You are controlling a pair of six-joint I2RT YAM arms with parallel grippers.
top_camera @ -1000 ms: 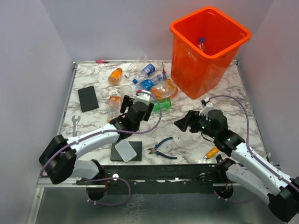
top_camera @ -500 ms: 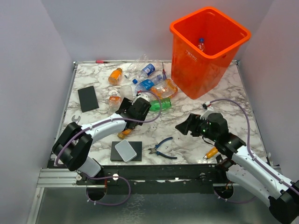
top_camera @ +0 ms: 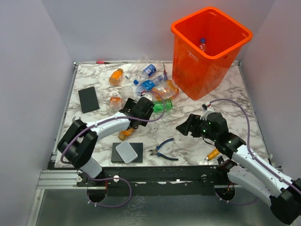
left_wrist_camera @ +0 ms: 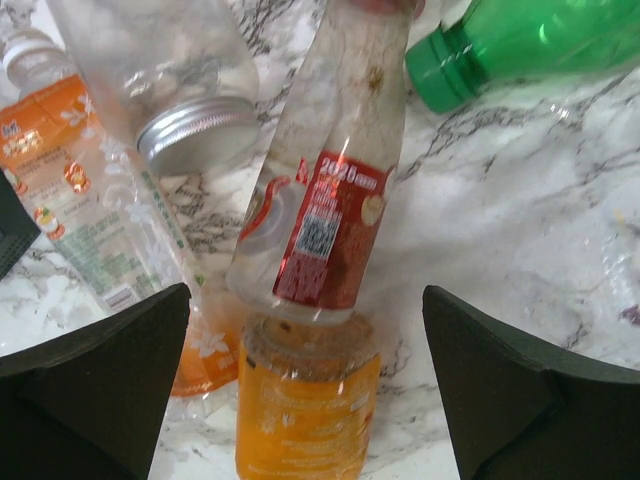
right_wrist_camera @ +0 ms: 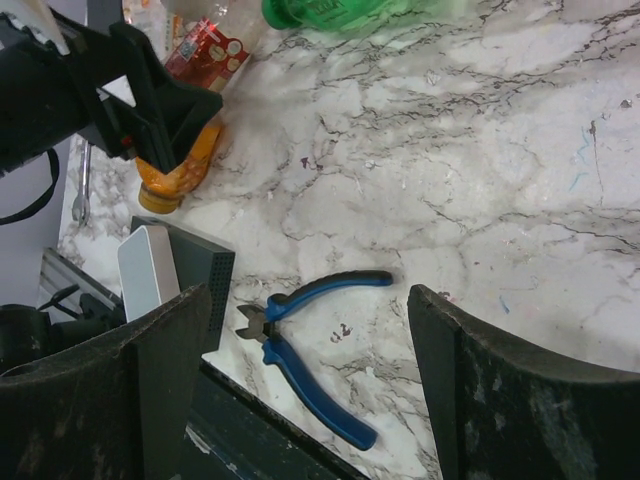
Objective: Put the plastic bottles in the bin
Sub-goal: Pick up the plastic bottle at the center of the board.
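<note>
Barely begun: one bottle binned, a pile to go.
Top: bin [top_camera: 197, 70] holds one bottle [top_camera: 202, 44]; other bottles [top_camera: 141, 87] litter the table [top_camera: 235, 103] beside it; left wrist: left gripper [left_wrist_camera: 305, 300] gapes round a red-labelled bottle [left_wrist_camera: 330, 230], ungripped; right wrist: right gripper [right_wrist_camera: 305, 320] wide, empty, near pliers [right_wrist_camera: 320, 290].

In the left wrist view the green bottle [left_wrist_camera: 530, 40] runs off the top and right edges. The red-labelled bottle [left_wrist_camera: 335, 200] is cut at the top edge, and the orange bottle [left_wrist_camera: 305, 400] near it at the bottom edge. From above, the left arm [top_camera: 110, 125] hides most of that orange bottle. The right arm [top_camera: 244, 155] hides the upper end of the screwdriver's handle. The near wall of the bin [top_camera: 197, 75] hides its floor.
</note>
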